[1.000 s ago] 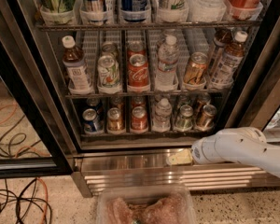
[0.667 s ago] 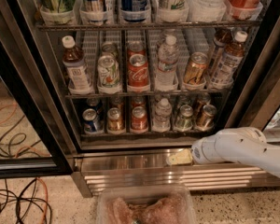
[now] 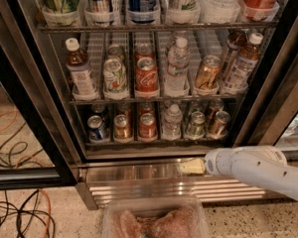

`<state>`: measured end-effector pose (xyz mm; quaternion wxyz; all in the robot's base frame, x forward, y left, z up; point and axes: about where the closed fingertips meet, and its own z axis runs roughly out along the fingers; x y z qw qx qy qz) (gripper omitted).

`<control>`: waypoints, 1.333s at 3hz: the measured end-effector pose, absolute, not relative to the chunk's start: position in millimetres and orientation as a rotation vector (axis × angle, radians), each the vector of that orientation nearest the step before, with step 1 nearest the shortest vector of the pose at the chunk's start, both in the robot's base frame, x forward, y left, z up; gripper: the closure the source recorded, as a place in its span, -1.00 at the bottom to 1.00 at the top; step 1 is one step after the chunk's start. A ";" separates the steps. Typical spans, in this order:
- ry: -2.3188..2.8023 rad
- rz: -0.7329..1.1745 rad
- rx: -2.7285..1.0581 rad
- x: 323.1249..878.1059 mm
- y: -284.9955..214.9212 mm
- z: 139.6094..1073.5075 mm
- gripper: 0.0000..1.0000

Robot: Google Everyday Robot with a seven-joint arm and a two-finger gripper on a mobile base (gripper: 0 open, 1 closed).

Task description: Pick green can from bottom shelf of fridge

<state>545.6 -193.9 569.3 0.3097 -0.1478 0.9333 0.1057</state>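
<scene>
The fridge [image 3: 49,108] stands open with its wire shelves in view. On the bottom shelf [image 3: 154,142] stand a blue can, a bronze can, a red can, a small water bottle [image 3: 172,121], the pale green can [image 3: 195,125] and a bronze-gold can [image 3: 219,123]. The green can is upright, second lane from the right. My gripper [image 3: 191,166], with yellowish tips on a white arm [image 3: 258,170], is in front of the ribbed steel base [image 3: 139,175]. It sits just below the bottom shelf, under the green can and apart from it, holding nothing.
The middle shelf holds bottles and taller cans, among them a green-and-white can [image 3: 115,76]. A clear tub [image 3: 154,221] with pinkish contents sits at the bottom centre. Cables [image 3: 20,214] lie on the floor at left. A dark door frame [image 3: 280,93] slants at right.
</scene>
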 end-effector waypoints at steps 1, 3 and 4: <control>2.396 0.288 -0.356 555.0 -195.3 575.2 -1.00; 2.335 0.337 -0.293 572.6 -192.6 572.6 -1.00; 2.304 0.345 -0.284 584.9 -191.0 575.1 -1.00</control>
